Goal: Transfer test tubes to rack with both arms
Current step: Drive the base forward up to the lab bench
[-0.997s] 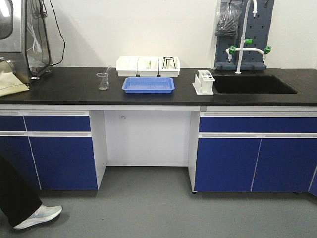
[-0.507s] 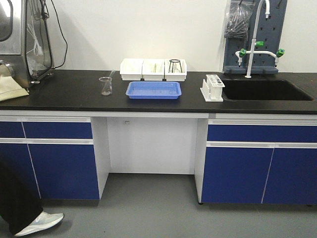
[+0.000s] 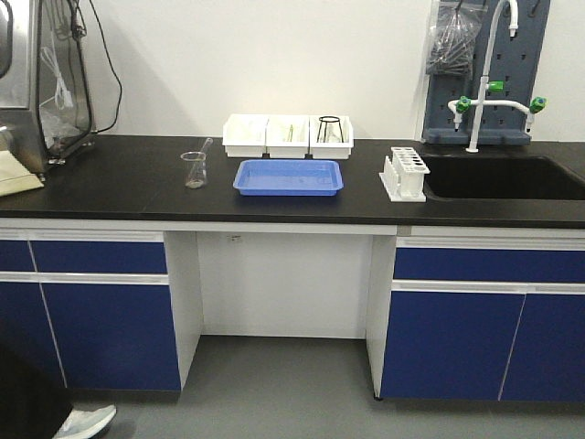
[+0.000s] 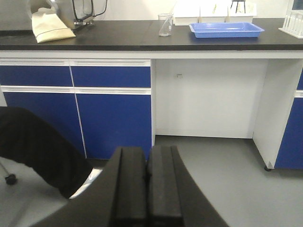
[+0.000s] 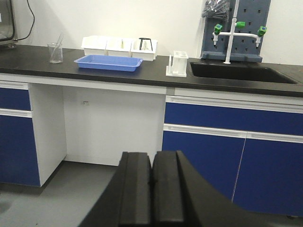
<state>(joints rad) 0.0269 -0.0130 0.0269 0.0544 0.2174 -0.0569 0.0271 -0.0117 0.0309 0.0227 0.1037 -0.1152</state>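
Note:
The white rack (image 3: 405, 173) stands on the black counter beside the sink; it also shows in the right wrist view (image 5: 179, 64) and at the right edge of the left wrist view (image 4: 294, 22). Slim pale tubes lie in the middle white bin (image 3: 289, 135), too small to make out well. My left gripper (image 4: 147, 151) is shut and empty, well above the floor and far in front of the counter. My right gripper (image 5: 152, 153) is shut and empty, also far from the counter. Neither arm shows in the front view.
A blue tray (image 3: 288, 176) lies before three white bins. A glass beaker (image 3: 194, 169) stands to its left. Sink (image 3: 503, 178) and tap (image 3: 484, 82) are at the right, a steel apparatus (image 3: 46, 73) at the left. A person's shoe (image 3: 87, 422) and dark leg (image 4: 38, 146) are nearby.
The counter and its things have slid right and down in the front view and grown a little larger. The person's shoe has dropped toward the bottom left corner.

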